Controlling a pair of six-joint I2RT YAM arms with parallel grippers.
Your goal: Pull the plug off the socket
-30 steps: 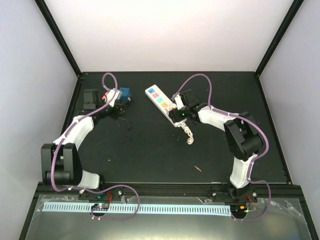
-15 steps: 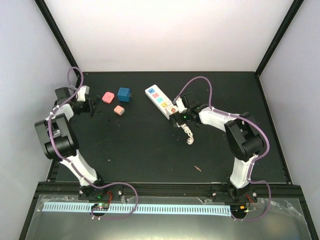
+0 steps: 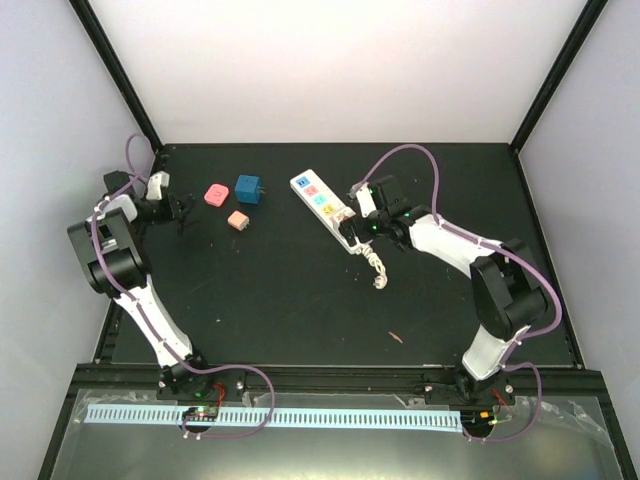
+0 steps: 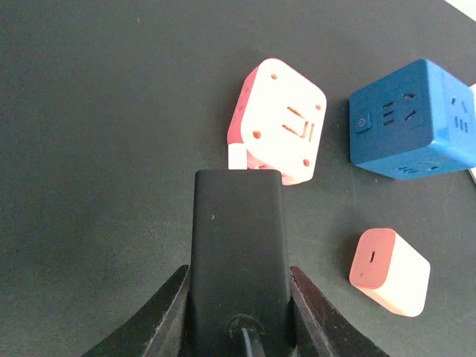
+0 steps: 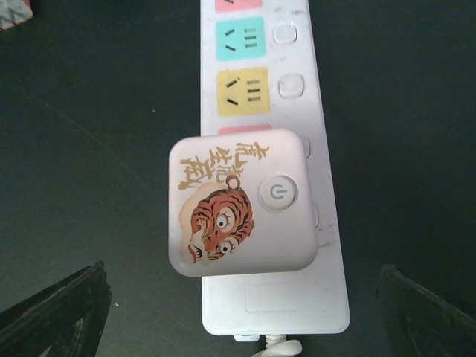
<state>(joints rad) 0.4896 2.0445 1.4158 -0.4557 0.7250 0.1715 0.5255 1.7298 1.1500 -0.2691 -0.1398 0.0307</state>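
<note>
White tiger plug [image 5: 238, 202] sits in the socket [image 5: 297, 312] under the gaping right gripper [image 5: 239, 316], not yet pulled, while well left of it the left gripper [image 4: 238, 301] clamps a black block [image 4: 238, 230].

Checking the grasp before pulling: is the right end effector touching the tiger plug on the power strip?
Apart. The right wrist view shows the right end effector wide open, with dark table between each finger and the tiger plug.
</note>
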